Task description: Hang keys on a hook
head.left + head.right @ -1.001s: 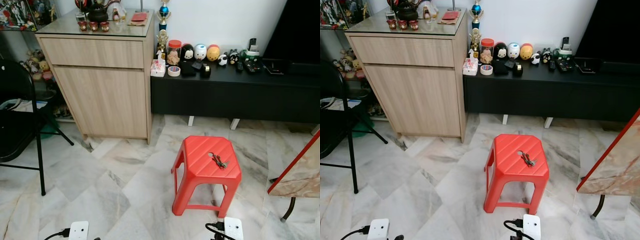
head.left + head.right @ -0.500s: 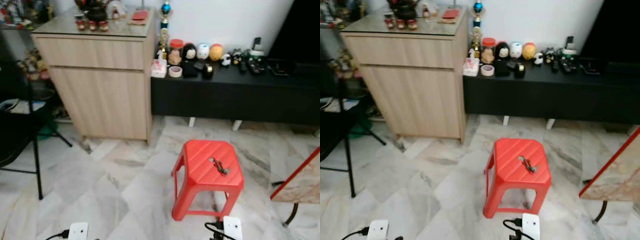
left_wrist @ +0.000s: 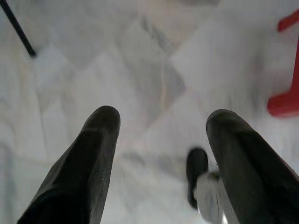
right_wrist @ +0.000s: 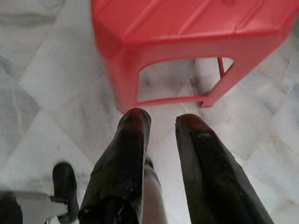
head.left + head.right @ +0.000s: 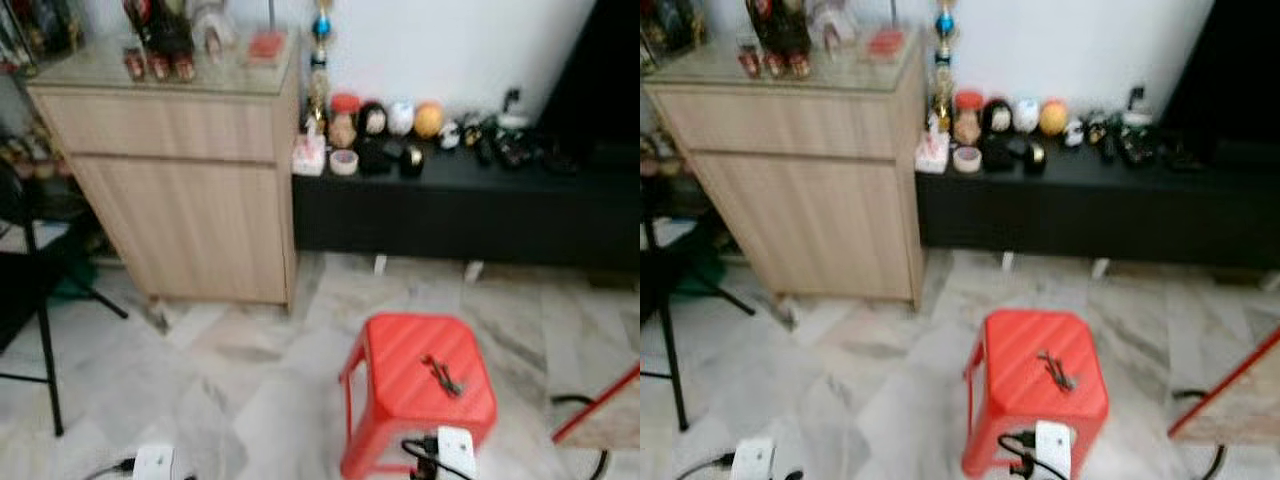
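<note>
Right gripper (image 4: 161, 119) hangs at about stool height, fingers nearly together with a thin gap between the tips, nothing held; it points at the near side of the red stool (image 4: 187, 32), below the seat. Left gripper (image 3: 161, 119) is spread wide, empty, over bare marble floor (image 3: 154, 60), with a black chair leg (image 3: 16, 28) off at one corner of its view. Keys (image 5: 441, 374) lie loose on the stool's ribbed seat, toward its right half, untouched. Stool stands on the marble in front of a black low console (image 5: 450, 200) crowded with small figurines, a wooden cabinet (image 5: 185, 190) to the left of it. Head views are blurred, so the robot is probably walking in. No hook can be made out in these frames, so the hanging spot is unknown. Risks from here: right arm sits at about seat height, so moving it straight ahead could bump the stool edge and jolt the keys off. The keys are small and flat in the seat grooves, and long fingers could push them away or catch only one ring. A red-edged board (image 5: 595, 415) leans close on the right and a cable loops from the right wrist camera, both possible snags.
</note>
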`<state>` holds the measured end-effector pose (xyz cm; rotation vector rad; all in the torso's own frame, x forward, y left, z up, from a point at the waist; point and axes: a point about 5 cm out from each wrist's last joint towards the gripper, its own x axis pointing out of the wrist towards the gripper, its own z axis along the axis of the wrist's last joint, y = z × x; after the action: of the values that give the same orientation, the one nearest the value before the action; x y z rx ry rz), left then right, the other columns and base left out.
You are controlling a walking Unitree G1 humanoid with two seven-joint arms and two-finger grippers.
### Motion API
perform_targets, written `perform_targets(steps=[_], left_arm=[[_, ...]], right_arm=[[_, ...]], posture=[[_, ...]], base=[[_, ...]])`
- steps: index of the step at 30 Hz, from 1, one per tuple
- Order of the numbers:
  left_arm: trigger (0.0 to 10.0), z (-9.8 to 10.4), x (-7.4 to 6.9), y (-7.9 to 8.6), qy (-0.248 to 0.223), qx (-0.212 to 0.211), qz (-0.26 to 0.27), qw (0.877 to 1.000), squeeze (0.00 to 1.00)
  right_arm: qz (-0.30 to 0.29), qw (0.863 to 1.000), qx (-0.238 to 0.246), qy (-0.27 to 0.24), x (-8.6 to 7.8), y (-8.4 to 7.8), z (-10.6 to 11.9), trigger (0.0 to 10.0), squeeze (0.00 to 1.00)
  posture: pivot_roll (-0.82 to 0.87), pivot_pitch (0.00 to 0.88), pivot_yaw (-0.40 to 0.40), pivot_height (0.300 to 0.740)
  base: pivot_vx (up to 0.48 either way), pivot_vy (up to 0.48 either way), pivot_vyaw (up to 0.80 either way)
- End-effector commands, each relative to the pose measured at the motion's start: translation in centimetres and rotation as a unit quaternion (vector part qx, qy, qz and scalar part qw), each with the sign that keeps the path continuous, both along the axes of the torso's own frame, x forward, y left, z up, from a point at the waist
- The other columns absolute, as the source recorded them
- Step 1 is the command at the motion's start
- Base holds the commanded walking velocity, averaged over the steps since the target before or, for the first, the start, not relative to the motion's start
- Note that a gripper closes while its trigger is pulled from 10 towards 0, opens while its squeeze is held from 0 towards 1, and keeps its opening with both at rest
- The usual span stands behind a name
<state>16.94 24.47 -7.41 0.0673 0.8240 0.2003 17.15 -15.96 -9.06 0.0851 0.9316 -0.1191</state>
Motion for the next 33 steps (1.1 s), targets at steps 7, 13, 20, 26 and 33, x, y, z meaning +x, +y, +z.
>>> perform_targets(steps=[7, 13, 20, 26, 33], left_arm=[[10.0, -0.50, -0.62, -0.67, 0.013, -0.009, -0.001, 1.000, 0.00], [10.0, -0.52, -0.61, -0.65, 0.017, -0.008, -0.004, 1.000, 0.00], [10.0, -0.56, -0.68, -0.72, 0.020, -0.006, -0.011, 1.000, 0.00], [10.0, -0.63, -0.81, -0.79, 0.021, -0.007, -0.012, 1.000, 0.00], [10.0, -0.70, -0.97, -0.72, 0.024, -0.008, -0.009, 1.000, 0.00]], right_arm=[[-0.008, 1.000, -0.010, 0.009, -0.58, -0.95, -0.20, 10.0, 0.00], [-0.008, 1.000, -0.010, 0.008, -0.51, -1.04, -0.16, 10.0, 0.00], [-0.008, 1.000, -0.011, 0.006, -0.37, -1.15, -0.10, 10.0, 0.00], [-0.008, 1.000, -0.011, 0.005, -0.31, -1.14, -0.07, 10.0, 0.00], [-0.007, 1.000, -0.012, 0.002, -0.26, -1.15, -0.03, 10.0, 0.00]], posture=[[0.03, 0.012, -0.032, 0.740], [0.03, 0.013, -0.033, 0.740], [0.03, 0.013, -0.033, 0.740], [0.03, 0.014, -0.033, 0.740], [0.03, 0.014, -0.033, 0.740]], base=[[0.000, 0.000, 0.00], [0.000, 0.000, 0.00], [0.000, -0.153, 0.00], [0.000, -0.296, 0.00], [0.000, -0.328, 0.00]])
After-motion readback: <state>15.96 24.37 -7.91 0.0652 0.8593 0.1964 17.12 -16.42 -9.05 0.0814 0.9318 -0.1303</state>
